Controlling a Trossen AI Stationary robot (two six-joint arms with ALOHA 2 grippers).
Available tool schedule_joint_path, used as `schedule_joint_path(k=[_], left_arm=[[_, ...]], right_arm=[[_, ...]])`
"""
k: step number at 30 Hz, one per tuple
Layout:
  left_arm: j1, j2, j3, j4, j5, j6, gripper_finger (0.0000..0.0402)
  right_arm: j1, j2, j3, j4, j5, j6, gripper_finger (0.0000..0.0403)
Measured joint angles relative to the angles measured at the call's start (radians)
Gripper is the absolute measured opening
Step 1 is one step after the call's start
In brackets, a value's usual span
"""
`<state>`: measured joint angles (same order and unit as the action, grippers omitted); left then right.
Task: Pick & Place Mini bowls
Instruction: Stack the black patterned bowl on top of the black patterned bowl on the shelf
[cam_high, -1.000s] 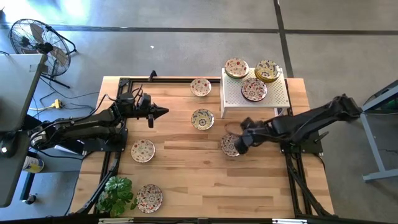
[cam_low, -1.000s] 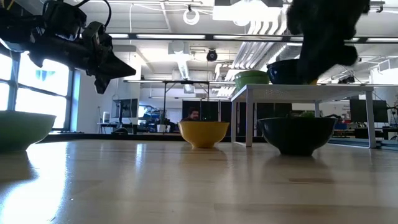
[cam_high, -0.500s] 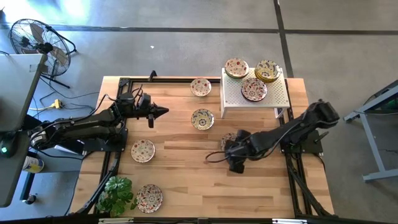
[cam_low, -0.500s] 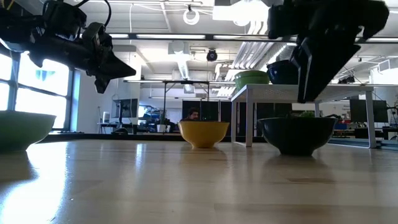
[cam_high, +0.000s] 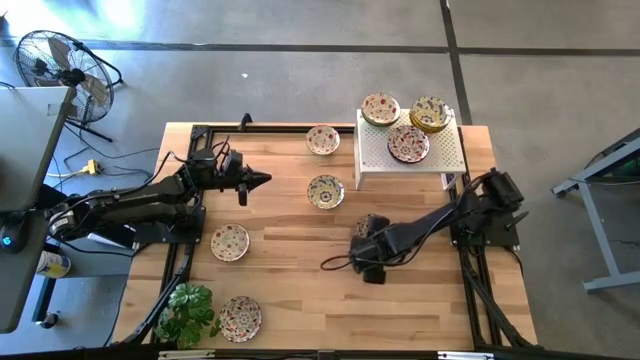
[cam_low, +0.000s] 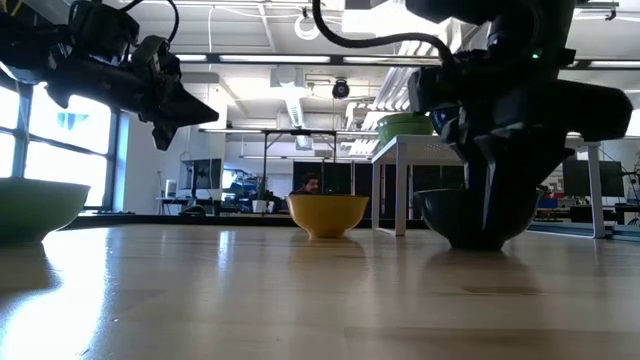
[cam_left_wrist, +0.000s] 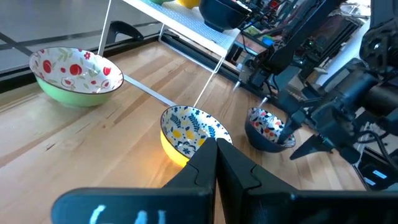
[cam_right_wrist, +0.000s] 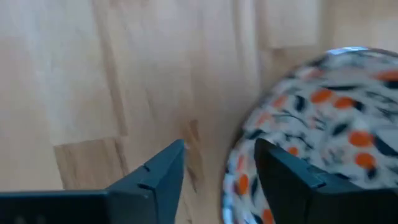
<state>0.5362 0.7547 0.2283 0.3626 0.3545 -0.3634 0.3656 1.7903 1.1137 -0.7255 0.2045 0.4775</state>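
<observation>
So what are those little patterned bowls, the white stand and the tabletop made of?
The mini bowls look like glazed ceramic: glossy, with painted floral patterns inside and solid colour outside. The white stand seems to be painted perforated metal, going by its grid of tiny holes. The table looks like butcher-block wood: jointed pale planks with grain and a light sheen.

A grey concrete floor (cam_high: 300, 60) crossed by dark seams surrounds the wooden table (cam_high: 290, 290). A standing fan (cam_high: 55, 62) sits off the table's far left corner; bright windows (cam_low: 60, 130) light the room behind.
</observation>
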Motion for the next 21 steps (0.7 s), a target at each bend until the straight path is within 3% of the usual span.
schedule_joint_path(k=[11, 16, 21], left_arm=[[0.000, 0.000, 0.000, -0.038, 0.004, 0.000, 0.0000], [0.000, 0.000, 0.000, -0.040, 0.004, 0.000, 0.0000], [0.000, 0.000, 0.000, -0.036, 0.014, 0.000, 0.0000]], right_arm=[[0.000, 0.012, 0.013, 0.032, -0.005, 0.007, 0.0020], [0.016, 0.000, 0.093, -0.022, -0.007, -0.037, 0.0019], [0.014, -0.091, 0.162, -0.065, 0.004, -0.048, 0.0009]])
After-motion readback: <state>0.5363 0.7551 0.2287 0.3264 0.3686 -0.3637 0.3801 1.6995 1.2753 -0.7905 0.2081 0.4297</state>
